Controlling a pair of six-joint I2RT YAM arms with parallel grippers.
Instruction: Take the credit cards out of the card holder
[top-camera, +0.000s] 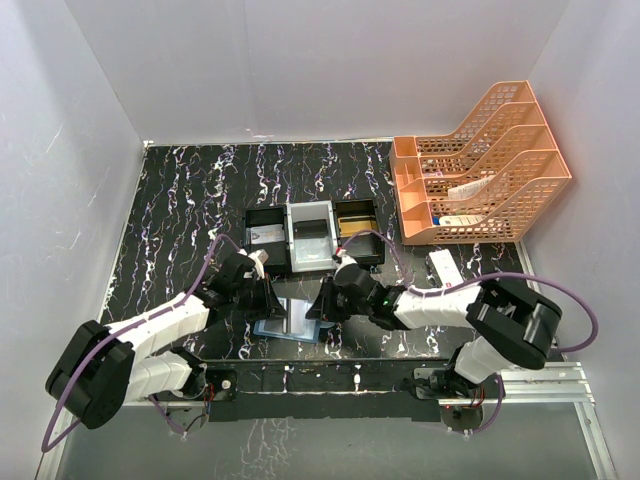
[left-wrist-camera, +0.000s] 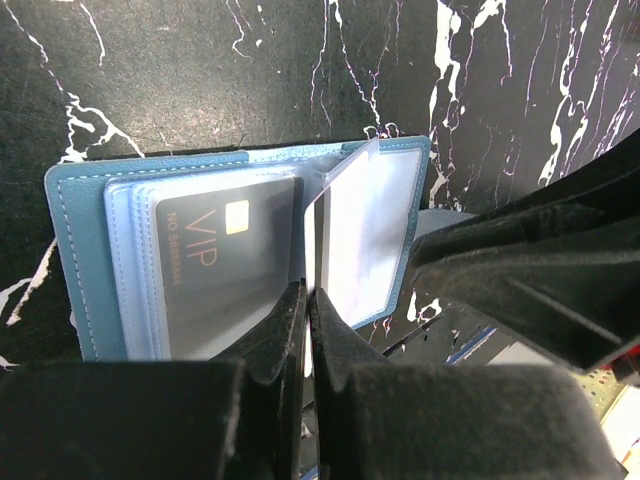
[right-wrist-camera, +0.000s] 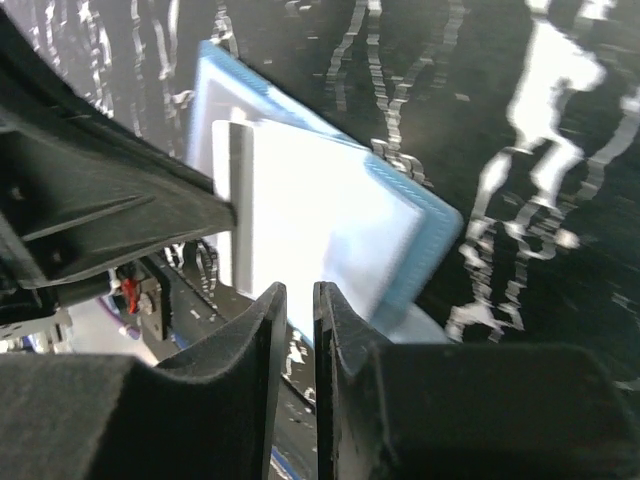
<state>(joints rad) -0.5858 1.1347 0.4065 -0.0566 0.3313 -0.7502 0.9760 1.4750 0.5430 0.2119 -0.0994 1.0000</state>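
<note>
Both nearly closed, left tool (left-wrist-camera: 307, 292) pinching card holder (left-wrist-camera: 75, 260)

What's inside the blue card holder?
In the card holder, a dark VIP card in a clear pocket. The left gripper pinches a second pocket upright. Anything beneath that card is hidden.

White arm links (top-camera: 165, 322), black joints (top-camera: 95, 375); purple cables (top-camera: 595, 322); matte black wedge-shaped gripper fingers (left-wrist-camera: 280, 335)

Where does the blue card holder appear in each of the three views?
Top external: card holder low centre of the picture.
Left wrist: left and centre, lying open.
Right wrist: upper centre, overexposed.
Shared landmark: the black marbled tabletop under it.
</note>
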